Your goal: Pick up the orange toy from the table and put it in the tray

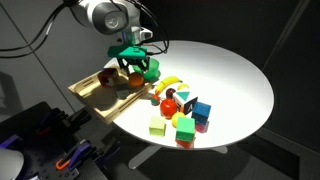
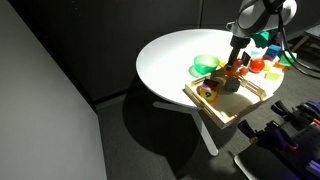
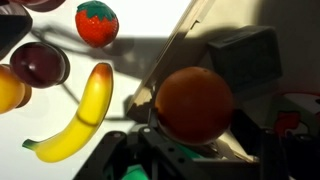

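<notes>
The orange toy point(image 3: 195, 102) is a round orange fruit, large in the wrist view and gripped between my gripper's point(image 3: 185, 145) jaws. In both exterior views my gripper point(image 1: 130, 66) point(image 2: 235, 66) hangs over the tray point(image 1: 82, 92) point(image 2: 216, 112) at the table's edge, holding the orange toy point(image 2: 232, 72) well above the tray floor. The light wooden tray's wall point(image 3: 178, 52) runs diagonally through the wrist view, and the fruit is on the tray side of it.
A green bowl point(image 1: 150, 68) point(image 2: 207, 64) stands beside the tray. A yellow banana point(image 3: 85, 115) point(image 1: 171, 81), a strawberry toy point(image 3: 95, 22) and a dark red toy point(image 3: 40, 65) lie on the white table point(image 1: 230, 70). Coloured blocks point(image 1: 185, 118) sit near the front edge. Other toys lie in the tray.
</notes>
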Controlling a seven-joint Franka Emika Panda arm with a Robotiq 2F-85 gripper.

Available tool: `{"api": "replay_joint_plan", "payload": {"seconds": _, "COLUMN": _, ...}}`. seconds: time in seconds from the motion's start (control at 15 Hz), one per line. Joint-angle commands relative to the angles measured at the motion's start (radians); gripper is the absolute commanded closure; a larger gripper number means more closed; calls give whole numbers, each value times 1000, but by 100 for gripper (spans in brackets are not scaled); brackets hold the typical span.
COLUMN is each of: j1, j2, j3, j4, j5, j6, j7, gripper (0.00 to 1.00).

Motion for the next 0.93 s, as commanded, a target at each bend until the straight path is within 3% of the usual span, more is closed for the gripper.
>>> {"api": "replay_joint_plan", "payload": {"seconds": 0.0, "j1": -12, "j2": 33, "j3": 17, "j4": 26, "j5": 4, "j6": 30, "j7": -13, "gripper": 38}}
{"api": "replay_joint_plan", "payload": {"seconds": 0.07, "j1": -14, "j2": 36, "j3": 18, "j4": 23, "j5": 1, "j6": 39, "j7": -12, "gripper": 7}}
{"api": "replay_joint_plan", "payload": {"seconds": 0.27, "j1": -18, "j2": 29, "j3": 17, "j4": 7, "j5": -5, "j6": 42, "j7": -7, "gripper": 0}}
{"api": "replay_joint_plan", "payload": {"seconds": 0.87, "j1": -20, "j2": -77, "j3": -5, "j4": -86, "j5": 1, "j6": -61, "j7": 34, "gripper": 0}}
